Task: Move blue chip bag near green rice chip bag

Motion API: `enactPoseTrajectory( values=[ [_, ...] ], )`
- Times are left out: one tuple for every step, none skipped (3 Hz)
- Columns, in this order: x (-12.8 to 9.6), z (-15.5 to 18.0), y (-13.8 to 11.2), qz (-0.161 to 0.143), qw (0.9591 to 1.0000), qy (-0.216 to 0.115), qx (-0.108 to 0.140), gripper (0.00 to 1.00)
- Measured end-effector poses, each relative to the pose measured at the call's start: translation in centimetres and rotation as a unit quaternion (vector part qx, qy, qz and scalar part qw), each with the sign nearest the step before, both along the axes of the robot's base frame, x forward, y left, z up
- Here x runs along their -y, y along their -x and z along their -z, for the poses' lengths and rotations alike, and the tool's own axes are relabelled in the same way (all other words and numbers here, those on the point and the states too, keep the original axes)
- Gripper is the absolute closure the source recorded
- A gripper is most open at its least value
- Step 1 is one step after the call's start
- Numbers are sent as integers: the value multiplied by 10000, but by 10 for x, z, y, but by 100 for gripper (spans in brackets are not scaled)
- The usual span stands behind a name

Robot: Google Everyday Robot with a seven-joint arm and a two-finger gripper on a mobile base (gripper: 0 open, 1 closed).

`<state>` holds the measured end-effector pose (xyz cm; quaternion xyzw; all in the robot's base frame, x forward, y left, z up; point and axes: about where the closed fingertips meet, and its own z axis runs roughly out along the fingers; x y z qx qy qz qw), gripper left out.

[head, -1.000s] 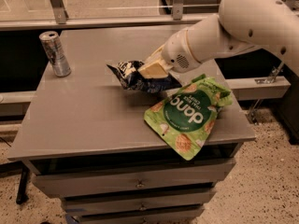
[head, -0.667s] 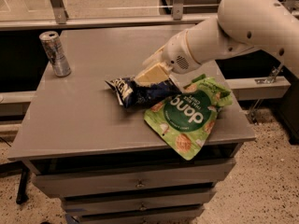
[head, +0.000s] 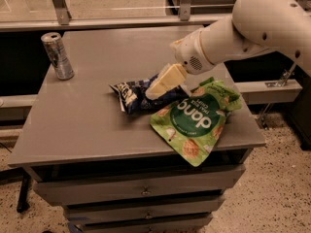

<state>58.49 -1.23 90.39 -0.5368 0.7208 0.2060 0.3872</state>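
Since a second ago the blue bag (head: 130,95) has come down out of the air and toward the front edge, and it now lies crumpled on the table (head: 87,125), a little right of the middle. Its right end touches the far-left edge of the green bag (head: 197,123), perhaps tucked slightly over it. The green bag has not shifted. It lies flat near the table's near-right corner, with its lettering upside down from where I stand and its near tip hanging just past the front edge.

The pincer (head: 163,81) has followed the blue bag down and sits right on top of its right half, angled down and to the left. It is open and has let go of the bag. The white arm (head: 243,28) reaches in from the upper right, its thick body crossing above the far-right part of the table.

At the far-left corner a silver can (head: 57,56) stands upright, well apart from both bags, where it stood before. Below the tabletop, drawers (head: 146,192) are stacked along the front.
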Motion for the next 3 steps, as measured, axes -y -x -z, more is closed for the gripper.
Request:
enactPoseTrajectory(
  values=[
    [31,2,-26,150,9990,-12,423,0],
    [78,2,-65,392,9939,-28,1027,0],
    [118,-19,-107,667,9829,-274,1696,0]
  ],
)
